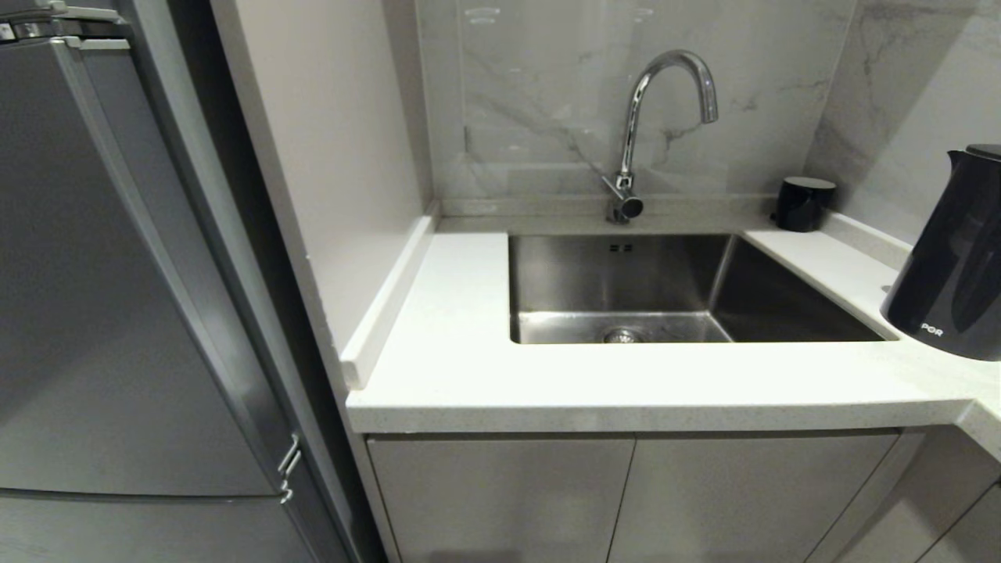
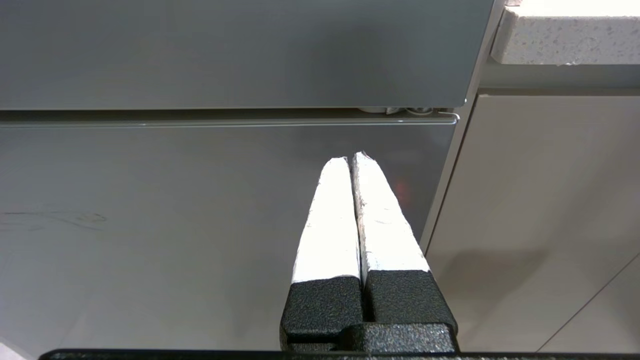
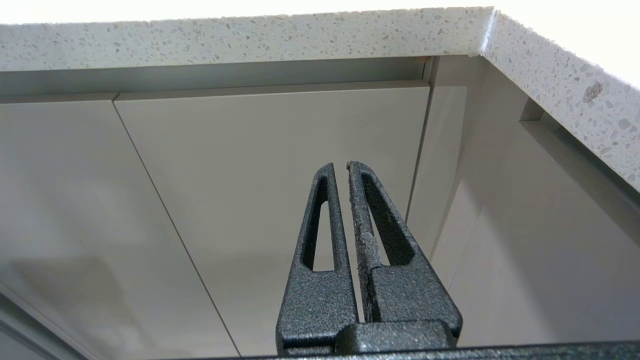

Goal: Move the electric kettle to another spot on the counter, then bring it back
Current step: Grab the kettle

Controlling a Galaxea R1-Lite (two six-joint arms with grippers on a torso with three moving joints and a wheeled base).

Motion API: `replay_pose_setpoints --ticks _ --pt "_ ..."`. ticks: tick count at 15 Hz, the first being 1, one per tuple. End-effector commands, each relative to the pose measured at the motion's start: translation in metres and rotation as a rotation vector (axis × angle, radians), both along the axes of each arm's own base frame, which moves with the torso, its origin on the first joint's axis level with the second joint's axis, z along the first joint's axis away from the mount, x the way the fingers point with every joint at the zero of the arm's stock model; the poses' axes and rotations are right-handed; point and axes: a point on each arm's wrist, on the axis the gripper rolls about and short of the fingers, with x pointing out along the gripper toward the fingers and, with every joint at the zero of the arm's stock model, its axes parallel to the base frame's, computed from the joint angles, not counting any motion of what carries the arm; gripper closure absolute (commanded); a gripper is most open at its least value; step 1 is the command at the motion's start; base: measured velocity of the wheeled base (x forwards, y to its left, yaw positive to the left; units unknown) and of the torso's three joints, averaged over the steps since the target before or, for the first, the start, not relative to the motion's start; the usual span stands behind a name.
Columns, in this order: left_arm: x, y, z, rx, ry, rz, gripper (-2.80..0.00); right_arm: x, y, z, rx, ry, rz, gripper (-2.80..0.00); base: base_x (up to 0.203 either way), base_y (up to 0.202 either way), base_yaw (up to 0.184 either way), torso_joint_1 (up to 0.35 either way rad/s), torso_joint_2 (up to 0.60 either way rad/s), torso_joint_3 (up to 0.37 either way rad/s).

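The glossy black electric kettle [image 1: 950, 266] stands upright on the white speckled counter [image 1: 469, 367] at the far right of the head view, partly cut off by the picture's edge. Neither arm shows in the head view. My left gripper [image 2: 350, 159], with white-wrapped fingers, is shut and empty, held low in front of the grey fridge door [image 2: 200, 210]. Below the counter edge [image 3: 250, 35], my right gripper [image 3: 341, 166] is shut and empty, facing the grey cabinet doors [image 3: 260, 175].
A steel sink [image 1: 665, 289] is set into the counter, with a chrome tap [image 1: 649, 125] behind it. A small black cup [image 1: 804, 203] stands at the back right corner. A grey fridge [image 1: 102, 313] fills the left. The counter turns a corner at the right.
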Motion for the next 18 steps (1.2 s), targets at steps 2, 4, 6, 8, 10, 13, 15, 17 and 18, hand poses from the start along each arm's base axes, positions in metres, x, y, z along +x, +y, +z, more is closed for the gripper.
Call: replay_pose_setpoints --ticks 2,4,6,8,10,13,15,17,18 --pt "0.0 0.0 0.0 0.0 0.0 0.0 0.0 0.0 0.0 0.0 0.0 0.0 0.0 0.0 0.0 0.0 0.0 0.0 0.0 0.0" --pt "0.0 0.0 0.0 0.0 0.0 0.0 0.0 0.0 0.0 0.0 0.0 0.0 0.0 0.0 0.0 0.0 0.0 0.0 0.0 0.0" --pt "0.0 0.0 0.0 0.0 0.0 0.0 0.0 0.0 0.0 -0.0001 0.0 0.001 0.0 0.0 0.0 0.0 0.0 0.0 0.0 0.0" --pt "0.0 0.0 0.0 0.0 0.0 0.0 0.0 0.0 0.0 0.0 0.0 0.0 0.0 0.0 0.0 0.0 0.0 0.0 0.0 0.0" --pt "0.0 0.0 0.0 0.0 0.0 0.001 0.0 0.0 0.0 0.0 0.0 0.0 0.0 0.0 0.0 0.0 0.0 0.0 0.0 0.0" --pt "0.0 0.0 0.0 0.0 0.0 0.0 0.0 0.0 0.0 0.0 0.0 0.0 0.0 0.0 0.0 0.0 0.0 0.0 0.0 0.0" --pt "0.0 0.0 0.0 0.0 0.0 0.0 0.0 0.0 0.0 -0.0001 0.0 0.001 0.0 0.0 0.0 0.0 0.0 0.0 0.0 0.0" --pt "0.0 0.0 0.0 0.0 0.0 0.0 0.0 0.0 0.0 0.0 0.0 0.0 0.0 0.0 0.0 0.0 0.0 0.0 0.0 0.0" --pt "0.0 0.0 0.0 0.0 0.0 0.0 0.0 0.0 0.0 0.0 0.0 0.0 0.0 0.0 0.0 0.0 0.0 0.0 0.0 0.0"
